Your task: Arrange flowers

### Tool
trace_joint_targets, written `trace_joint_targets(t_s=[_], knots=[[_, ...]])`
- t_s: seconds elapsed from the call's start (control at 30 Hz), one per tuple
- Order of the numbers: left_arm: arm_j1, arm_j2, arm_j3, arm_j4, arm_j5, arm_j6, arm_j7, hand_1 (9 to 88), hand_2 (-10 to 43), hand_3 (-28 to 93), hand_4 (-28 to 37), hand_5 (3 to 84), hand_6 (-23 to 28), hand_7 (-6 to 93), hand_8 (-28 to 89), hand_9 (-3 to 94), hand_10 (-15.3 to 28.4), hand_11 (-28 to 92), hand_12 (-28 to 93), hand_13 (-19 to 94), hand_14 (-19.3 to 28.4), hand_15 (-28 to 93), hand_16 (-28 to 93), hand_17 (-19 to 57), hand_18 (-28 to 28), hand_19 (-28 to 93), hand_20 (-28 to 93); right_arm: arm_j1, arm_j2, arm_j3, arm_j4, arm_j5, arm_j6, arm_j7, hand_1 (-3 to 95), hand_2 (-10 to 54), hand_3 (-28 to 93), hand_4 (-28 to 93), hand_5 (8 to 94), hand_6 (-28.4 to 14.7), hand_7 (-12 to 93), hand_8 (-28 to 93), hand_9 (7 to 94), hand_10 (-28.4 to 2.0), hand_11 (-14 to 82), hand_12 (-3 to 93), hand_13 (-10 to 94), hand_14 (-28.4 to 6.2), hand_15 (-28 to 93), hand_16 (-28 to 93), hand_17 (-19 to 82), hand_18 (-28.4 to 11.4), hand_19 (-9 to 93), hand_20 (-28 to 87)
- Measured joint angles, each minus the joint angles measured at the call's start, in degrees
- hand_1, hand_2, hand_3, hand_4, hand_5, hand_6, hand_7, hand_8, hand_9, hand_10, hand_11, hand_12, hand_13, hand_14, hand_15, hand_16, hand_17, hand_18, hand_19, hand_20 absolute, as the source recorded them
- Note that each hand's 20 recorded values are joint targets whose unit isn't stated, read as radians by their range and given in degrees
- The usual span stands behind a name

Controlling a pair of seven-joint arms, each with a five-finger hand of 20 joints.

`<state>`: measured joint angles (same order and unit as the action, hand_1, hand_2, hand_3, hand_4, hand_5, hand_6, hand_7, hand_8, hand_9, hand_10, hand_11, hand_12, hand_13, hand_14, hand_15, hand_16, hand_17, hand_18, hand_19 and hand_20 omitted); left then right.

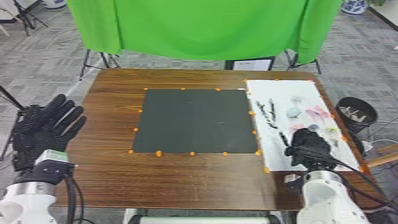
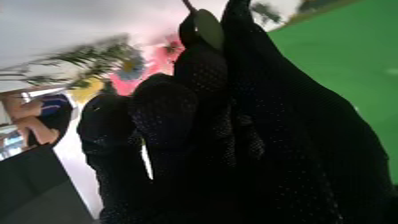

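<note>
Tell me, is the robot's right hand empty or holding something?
Holding something: the right hand pinches a thin stem with a green leaf between its thumb and fingers.

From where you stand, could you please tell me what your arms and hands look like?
The left arm and right arm are white and rounded. The left hand and right hand have black fabric gloves, the right's flecked with small pale dots. Dark cables run beside both arms. A pale, green-edged piece sits at the left wrist.
</note>
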<state>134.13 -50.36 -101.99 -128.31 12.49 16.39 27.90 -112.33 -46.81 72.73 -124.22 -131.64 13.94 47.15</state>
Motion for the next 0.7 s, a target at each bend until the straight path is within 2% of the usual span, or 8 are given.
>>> trace_joint_targets(t_s=[0.07, 0.13, 0.23, 0.3, 0.37, 0.5, 0.63, 0.7], knots=[[0.4, 0.16, -0.52, -0.02, -0.57, 0.0, 0.35, 26.4, 15.1, 73, -28.2, 47.9, 9.7, 13.1, -7, 40.0, 16.1, 19, 13, 28, 17.0, 38, -7, -6.9, 16.7, 40, 13, 1.8, 0.1, -1.2, -0.1, 1.9, 0.3, -0.1, 45.7, -9.5, 86, 5, 60.9, -2.0, 77, 27, 85.6, -11.0, 27.8, 70.8, 77, -9.5, 56, 63, 46, -25.5, 89, 44], [1.0, 0.36, -1.49, -0.08, -1.94, -0.19, 0.92, 26.3, 15.1, 73, -28.2, 47.8, 9.6, 13.1, -7, 40.1, 16.0, 19, 13, 28, 17.0, 38, -7, -6.9, 16.7, 40, 13, 4.6, 0.0, -3.6, 0.0, 4.1, 0.6, -0.1, 45.7, -9.5, 86, 4, 60.9, -2.0, 77, 27, 85.5, -10.8, 27.9, 70.6, 77, -9.4, 57, 63, 46, -25.5, 89, 44], [2.8, 0.43, -4.26, -0.4, -5.07, -0.43, 1.85, 26.2, 15.0, 73, -28.2, 47.7, 9.6, 13.0, -7, 40.1, 16.0, 19, 13, 28, 16.9, 38, -7, -6.8, 16.7, 40, 13, 10.3, -0.5, -8.5, 0.6, 7.4, 1.0, -0.1, 45.7, -9.5, 87, 4, 60.9, -1.9, 77, 27, 85.4, -10.7, 28.1, 70.2, 77, -9.4, 57, 63, 46, -25.6, 89, 44], [4.4, 0.43, -6.31, -0.67, -6.07, -0.43, 2.46, 26.2, 15.0, 73, -28.3, 47.7, 9.6, 13.0, -7, 40.1, 16.0, 19, 13, 28, 16.9, 38, -7, -6.8, 16.7, 40, 13, 14.6, -1.4, -11.8, 1.6, 9.4, 1.3, -0.1, 45.7, -9.5, 87, 4, 60.8, -1.9, 77, 27, 85.4, -10.7, 28.2, 70.0, 77, -9.4, 57, 62, 46, -25.7, 89, 43], [5.8, 0.43, -7.63, -0.79, -6.65, -0.46, 3.24, 26.2, 15.0, 73, -28.2, 47.8, 9.6, 13.0, -7, 40.0, 15.9, 19, 13, 28, 16.9, 37, -7, -6.8, 16.7, 40, 13, 18.6, -2.9, -14.6, 2.8, 11.0, 1.6, -0.1, 45.8, -9.5, 86, 4, 60.8, -1.9, 77, 27, 85.5, -10.7, 28.3, 69.7, 77, -9.4, 57, 62, 46, -25.7, 89, 43], [7.6, 0.58, -8.41, -0.79, -8.09, -0.48, 4.72, 26.2, 14.9, 73, -28.3, 47.7, 9.7, 12.9, -7, 40.0, 15.9, 19, 13, 28, 16.9, 37, -7, -6.9, 16.7, 40, 13, 26.4, -6.8, -19.5, 5.7, 13.4, 1.8, -0.1, 45.7, -9.5, 86, 4, 60.8, -2.0, 77, 27, 85.4, -10.7, 28.5, 69.4, 77, -9.3, 57, 62, 46, -26.0, 90, 42], [8.9, 0.65, -9.41, -0.85, -11.1, -0.69, 5.59, 26.1, 14.9, 73, -28.3, 47.7, 9.6, 12.8, -7, 40.0, 15.9, 19, 13, 28, 16.8, 37, -7, -6.9, 16.7, 40, 13, 34.2, -10.5, -25.6, 9.6, 14.5, 1.9, 0.3, 45.5, -9.5, 86, 4, 60.7, -2.1, 76, 27, 85.2, -10.4, 28.9, 68.7, 77, -9.4, 57, 61, 46, -26.1, 90, 42], [9.6, 0.74, -9.86, -0.86, -11.74, -0.69, 5.88, 26.1, 14.8, 73, -28.3, 47.6, 9.6, 12.8, -7, 40.0, 15.9, 19, 13, 28, 16.8, 37, -7, -6.8, 16.6, 40, 13, 37.8, -12.5, -28.5, 11.6, 15.7, 2.0, 0.7, 45.6, -9.5, 86, 4, 60.7, -2.1, 76, 27, 85.2, -10.5, 29.0, 68.4, 77, -9.5, 58, 61, 47, -26.2, 90, 41]])
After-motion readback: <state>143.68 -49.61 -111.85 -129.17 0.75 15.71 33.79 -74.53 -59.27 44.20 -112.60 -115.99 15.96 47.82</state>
